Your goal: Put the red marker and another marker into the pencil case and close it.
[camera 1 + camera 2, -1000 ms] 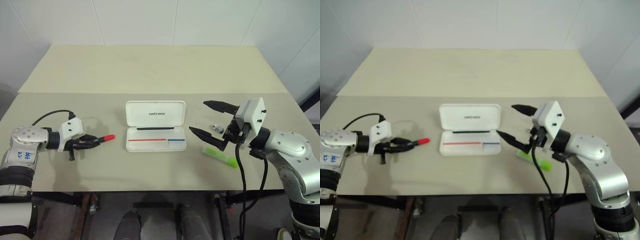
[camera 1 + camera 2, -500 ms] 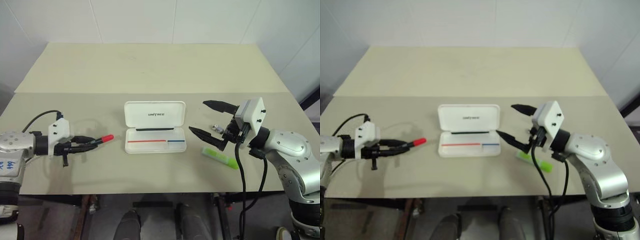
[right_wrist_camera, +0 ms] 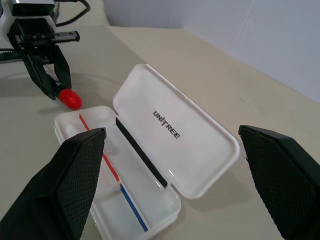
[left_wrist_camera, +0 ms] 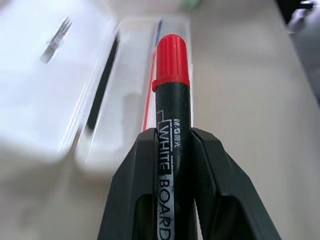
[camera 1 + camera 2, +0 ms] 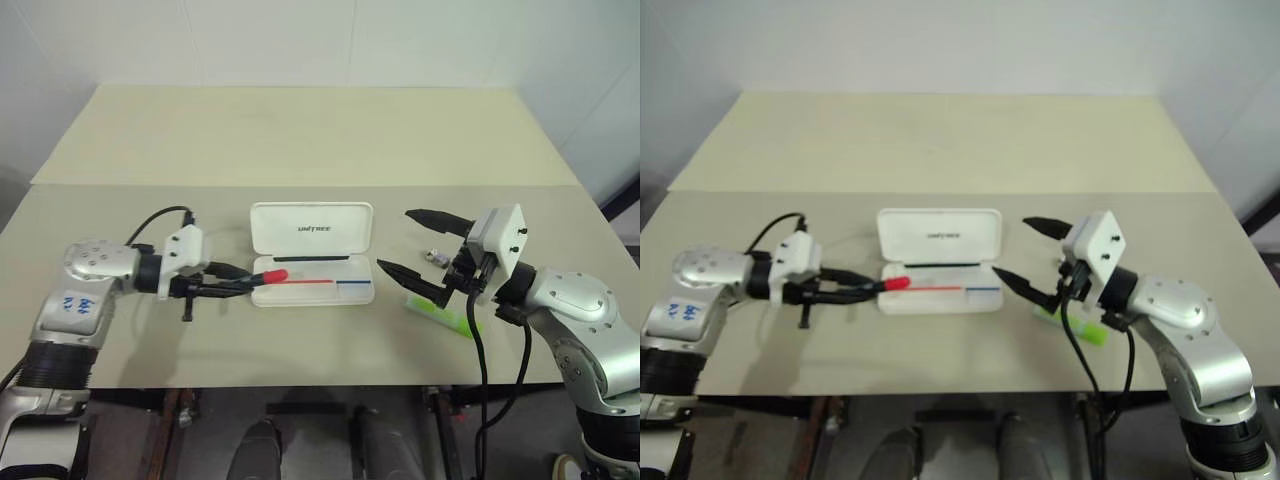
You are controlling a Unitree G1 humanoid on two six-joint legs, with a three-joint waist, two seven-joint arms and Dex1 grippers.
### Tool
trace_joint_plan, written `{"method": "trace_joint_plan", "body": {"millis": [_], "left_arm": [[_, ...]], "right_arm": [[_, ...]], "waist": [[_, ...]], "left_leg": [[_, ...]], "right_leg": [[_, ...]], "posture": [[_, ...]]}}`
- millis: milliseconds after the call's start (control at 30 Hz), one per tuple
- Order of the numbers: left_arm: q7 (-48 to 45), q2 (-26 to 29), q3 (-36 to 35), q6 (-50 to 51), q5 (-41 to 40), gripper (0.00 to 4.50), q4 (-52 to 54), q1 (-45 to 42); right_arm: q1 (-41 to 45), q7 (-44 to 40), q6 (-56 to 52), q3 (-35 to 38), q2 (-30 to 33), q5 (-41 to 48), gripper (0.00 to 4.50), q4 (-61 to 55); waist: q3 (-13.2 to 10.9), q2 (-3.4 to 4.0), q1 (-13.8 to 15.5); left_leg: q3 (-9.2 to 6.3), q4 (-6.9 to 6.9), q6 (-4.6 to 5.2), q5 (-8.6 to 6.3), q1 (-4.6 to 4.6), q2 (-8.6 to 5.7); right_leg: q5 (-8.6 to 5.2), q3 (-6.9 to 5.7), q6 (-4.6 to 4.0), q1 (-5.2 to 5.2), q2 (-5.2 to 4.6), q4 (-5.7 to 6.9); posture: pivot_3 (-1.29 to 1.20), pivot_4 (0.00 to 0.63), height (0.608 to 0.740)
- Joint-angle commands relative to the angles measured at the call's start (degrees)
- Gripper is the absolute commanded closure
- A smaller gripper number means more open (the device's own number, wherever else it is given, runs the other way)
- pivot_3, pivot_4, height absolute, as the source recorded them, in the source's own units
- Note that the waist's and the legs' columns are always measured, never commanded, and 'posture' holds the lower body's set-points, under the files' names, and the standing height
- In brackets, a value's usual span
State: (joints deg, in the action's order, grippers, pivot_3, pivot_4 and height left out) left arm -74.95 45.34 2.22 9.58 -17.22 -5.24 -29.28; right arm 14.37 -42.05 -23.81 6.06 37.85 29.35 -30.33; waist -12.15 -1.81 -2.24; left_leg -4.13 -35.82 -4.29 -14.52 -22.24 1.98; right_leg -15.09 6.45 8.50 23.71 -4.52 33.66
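So on the left, the left gripper (image 5: pixel 232 284) is clamped on the red marker (image 5: pixel 262 277), red cap poking over the left end of the case (image 5: pixel 312 253). The case sits mid-table (image 5: pixel 300 130) with its lid flipped up, tray showing a thin red-and-blue line. Over on the right, the right gripper (image 5: pixel 418 250) hangs just beside the case with its jaws spread wide, nothing in them. The green highlighter (image 5: pixel 442 315) lies on the table under it.

Our four viewpoints
We look down from the head over the desk (image 5: pixel 300 140); both wrist views closely share the pencil case (image 3: pixel 150 165).
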Motion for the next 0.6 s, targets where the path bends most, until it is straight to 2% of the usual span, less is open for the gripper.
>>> {"method": "trace_joint_plan", "body": {"millis": [33, 367, 600], "left_arm": [[1.7, -2.6, 2.1, 1.8, 0.4, 4.00, 1.7, -3.3], [7.1, -9.0, 7.3, -1.1, 7.3, 4.00, -4.6, -9.8], [8.2, -11.1, 8.5, -6.3, 10.6, 4.00, -10.3, -12.3]], "right_arm": [[-0.7, 1.6, 0.2, 1.8, 0.0, 0.3, 0.00, -3.6], [-3.6, 5.2, -1.0, 3.4, -0.2, 0.6, 0.00, -7.4], [-4.7, 6.8, -1.6, 4.4, 0.1, 0.9, 0.00, -9.1]], "waist": [[0.0, 0.00, -0.1], [0.0, 0.00, 0.4], [0.0, 0.00, 0.5]], "left_leg": [[0.00, 0.02, 0.00, 0.00, 0.04, 0.00], [-0.01, -0.12, 0.00, 0.00, 0.02, -0.01], [-0.01, -0.10, 0.00, 0.00, -0.01, -0.02]], "right_leg": [[-0.01, 0.00, 0.01, 0.00, 0.00, 0.06], [-0.03, 0.02, 0.01, -0.03, 0.00, 0.06], [-0.03, 0.02, 0.02, -0.03, 0.00, 0.00]], "posture": [[0.00, 0.150, 0.740], [0.00, 0.150, 0.740], [0.00, 0.150, 0.740]]}}
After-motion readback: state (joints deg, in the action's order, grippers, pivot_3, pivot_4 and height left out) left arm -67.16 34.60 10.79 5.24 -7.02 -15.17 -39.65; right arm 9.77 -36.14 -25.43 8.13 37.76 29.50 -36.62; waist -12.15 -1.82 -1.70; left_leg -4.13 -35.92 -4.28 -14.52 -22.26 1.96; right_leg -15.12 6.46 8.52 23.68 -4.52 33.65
